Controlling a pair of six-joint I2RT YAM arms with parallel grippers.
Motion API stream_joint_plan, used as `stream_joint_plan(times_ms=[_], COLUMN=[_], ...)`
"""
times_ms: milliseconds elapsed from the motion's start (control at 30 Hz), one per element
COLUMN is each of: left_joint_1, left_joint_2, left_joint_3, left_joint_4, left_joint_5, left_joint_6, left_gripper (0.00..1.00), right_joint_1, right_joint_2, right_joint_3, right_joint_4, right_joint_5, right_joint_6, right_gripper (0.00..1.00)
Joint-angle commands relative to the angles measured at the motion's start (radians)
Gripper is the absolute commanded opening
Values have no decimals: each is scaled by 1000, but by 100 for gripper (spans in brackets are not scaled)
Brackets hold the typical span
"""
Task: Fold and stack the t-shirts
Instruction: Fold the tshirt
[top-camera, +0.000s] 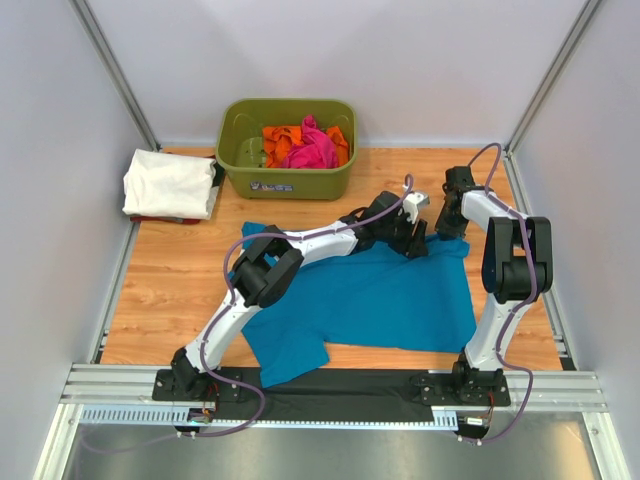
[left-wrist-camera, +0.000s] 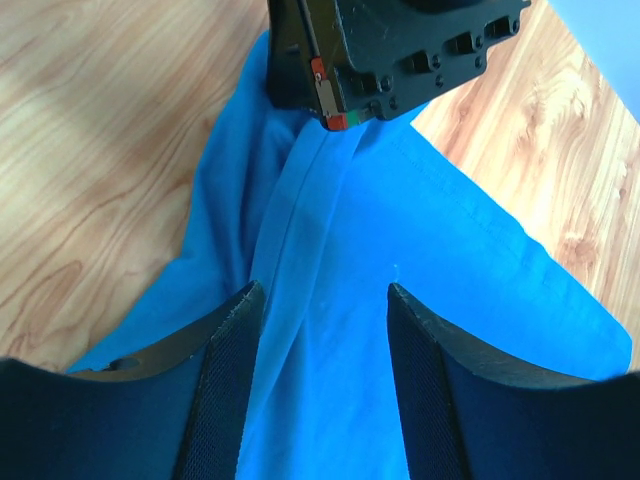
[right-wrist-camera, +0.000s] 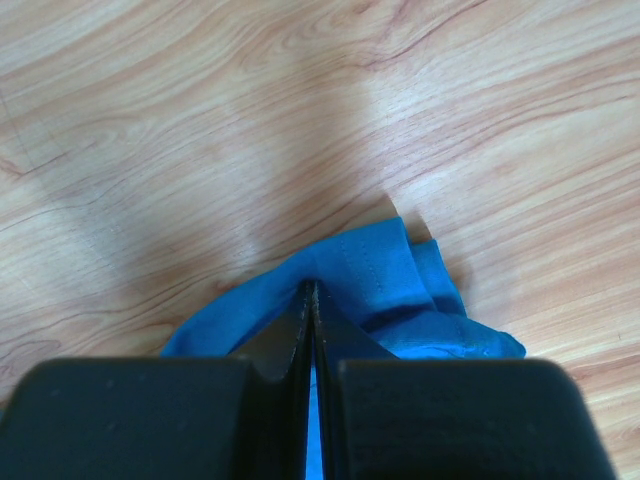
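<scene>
Gripper-wise, the right gripper (right-wrist-camera: 310, 292) is squeezed all the way down on a bunched-up corner of the teal-blue t-shirt (top-camera: 380, 295), with the cloth puckering out right at its tips. The left gripper (left-wrist-camera: 322, 300) is just beside it, jaws spread wide. A raised crease of the same shirt runs straight up between its fingers (left-wrist-camera: 235, 340) toward the right gripper. Can't tell if those fingers actually touch the fabric.

Shirt itself is spread mostly flat around the middle of the wooden table (top-camera: 170, 290), a bit rumpled, with one sleeve poking out toward 7 o'clock near the arm bases. The pinched corner is up at about 1 o'clock of the shirt, and both arms reach in over it there.

Further out, a white t-shirt (top-camera: 170, 180) sits folded at roughly 10 o'clock on the table, well apart from the teal one. At 12 o'clock, near the back wall, there's an olive-green tub (top-camera: 290, 185) with a pink t-shirt (top-camera: 312, 150) and an orange t-shirt (top-camera: 278, 135) crumpled up inside, pink lying on top of the orange.
</scene>
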Motion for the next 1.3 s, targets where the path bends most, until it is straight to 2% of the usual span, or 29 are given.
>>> stream_joint_plan(times_ms=[0,333,667,867,1033,1133,1167,1267], left_joint_1=[-4,-7,-7,-5,-7,-7,-5,-8], left_joint_2=[5,14,5,26,26,15,11,-20], left_joint_3=[1,-2,4,19,20,19,14,-16], left_joint_4=[13,-16,-29,-61,-58,-55,-55,-40], left_joint_5=[18,-22,-97,-68,-53,-54,-56,-60], left_joint_6=[-4,11,28,17,25,33,33,40], left_gripper=[60,57,62,57,44,31,23,11], right_joint_1=[-3,-3,-3,-3,-3,-1,-3,-3], right_joint_2=[16,14,14,17,20,23,22,28], right_joint_3=[15,17,15,17,18,20,20,24], right_joint_4=[-4,-4,-6,-4,-3,-4,-4,-7], right_joint_5=[19,12,11,8,7,5,7,8], right_joint_6=[11,12,11,15,13,15,16,18], right_gripper=[0,0,0,0,0,0,0,0])
